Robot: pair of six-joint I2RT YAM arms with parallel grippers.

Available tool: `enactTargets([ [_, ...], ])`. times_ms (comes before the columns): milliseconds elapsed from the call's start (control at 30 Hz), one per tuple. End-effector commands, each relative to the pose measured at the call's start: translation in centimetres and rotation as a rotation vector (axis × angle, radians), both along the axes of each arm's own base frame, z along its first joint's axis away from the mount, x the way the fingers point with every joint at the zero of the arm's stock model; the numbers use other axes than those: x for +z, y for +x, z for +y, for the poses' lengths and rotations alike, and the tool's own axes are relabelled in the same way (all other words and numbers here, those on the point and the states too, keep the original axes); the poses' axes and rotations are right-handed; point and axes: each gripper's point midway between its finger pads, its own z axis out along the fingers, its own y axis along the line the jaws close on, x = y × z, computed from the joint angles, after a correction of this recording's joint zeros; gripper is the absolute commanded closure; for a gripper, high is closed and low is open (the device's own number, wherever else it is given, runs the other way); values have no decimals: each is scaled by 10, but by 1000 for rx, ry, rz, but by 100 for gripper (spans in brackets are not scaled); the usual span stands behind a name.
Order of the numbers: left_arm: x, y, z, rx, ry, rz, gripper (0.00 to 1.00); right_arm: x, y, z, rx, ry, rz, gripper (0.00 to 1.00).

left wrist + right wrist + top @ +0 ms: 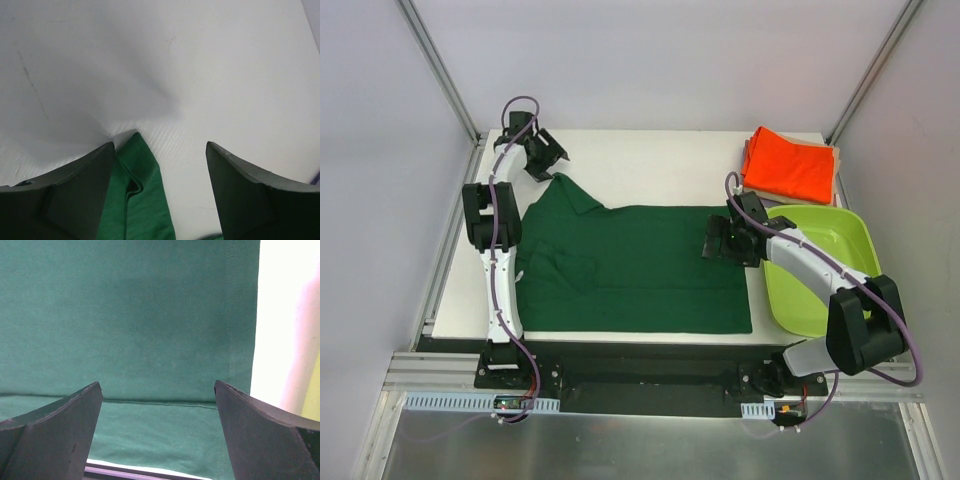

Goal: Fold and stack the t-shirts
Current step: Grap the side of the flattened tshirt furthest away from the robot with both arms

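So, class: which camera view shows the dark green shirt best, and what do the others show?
The top external view: nearly the whole dark green shirt shows, spread on the table. The left wrist view catches only a pointed corner; the right wrist view only a patch with a stitched hem.

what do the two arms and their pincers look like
Both arms are alike: the left arm and right arm have white links between chunky black joint housings, with a thin purple cable looping along each. The left pincer and right pincer each have two dark, matte, wedge-shaped fingers. No markings show.
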Motion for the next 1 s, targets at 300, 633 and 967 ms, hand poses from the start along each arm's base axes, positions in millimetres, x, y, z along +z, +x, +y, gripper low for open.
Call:
enactTargets([
  [300,-14,1,-12,-45,-53,14,57,3,20,-4,-23,-6,-13,4],
  [633,-15,0,-6,-15,-26,21,100,4,29,-4,-14,-24,-18,4],
  [967,-3,-3,-2,-20,4,4,100,18,128,-23,-171,-241,-124,2],
])
